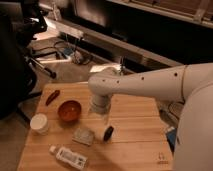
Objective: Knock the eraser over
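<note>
The eraser (108, 132) is a small dark rounded block standing on the wooden table (135, 145), right of a pale flat packet (83, 136). My white arm reaches in from the right, and my gripper (99, 111) hangs just above and left of the eraser, next to the orange bowl (69, 110). The wrist hides most of the gripper.
A slim dark-red pepper-like thing (52, 97) lies at the table's back left. A white cup (39, 123) stands left of the bowl. A clear bottle (68, 157) lies near the front edge. Cables and a dark chair are behind the table.
</note>
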`<action>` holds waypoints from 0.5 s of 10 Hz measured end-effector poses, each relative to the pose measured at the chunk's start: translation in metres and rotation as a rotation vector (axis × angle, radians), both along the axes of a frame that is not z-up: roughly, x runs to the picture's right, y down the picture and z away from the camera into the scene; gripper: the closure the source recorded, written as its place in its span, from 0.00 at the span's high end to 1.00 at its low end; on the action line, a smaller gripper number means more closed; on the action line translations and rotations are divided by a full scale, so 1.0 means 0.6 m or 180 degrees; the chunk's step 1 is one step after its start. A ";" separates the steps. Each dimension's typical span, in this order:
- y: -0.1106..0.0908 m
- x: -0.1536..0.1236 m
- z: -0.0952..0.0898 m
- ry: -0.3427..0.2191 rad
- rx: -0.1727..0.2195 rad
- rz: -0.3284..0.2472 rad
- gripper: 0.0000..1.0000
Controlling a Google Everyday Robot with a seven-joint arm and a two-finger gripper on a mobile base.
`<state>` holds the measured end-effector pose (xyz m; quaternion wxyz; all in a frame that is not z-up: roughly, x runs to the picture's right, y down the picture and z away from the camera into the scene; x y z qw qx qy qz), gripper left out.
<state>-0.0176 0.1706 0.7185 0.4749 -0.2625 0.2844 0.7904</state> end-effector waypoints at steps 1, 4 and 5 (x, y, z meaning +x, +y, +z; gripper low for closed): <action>0.024 0.024 -0.006 0.0088 -0.0108 0.0042 0.65; 0.030 0.141 -0.042 0.0521 -0.0167 0.0082 0.65; -0.006 0.163 -0.052 0.0619 0.0007 0.0048 0.65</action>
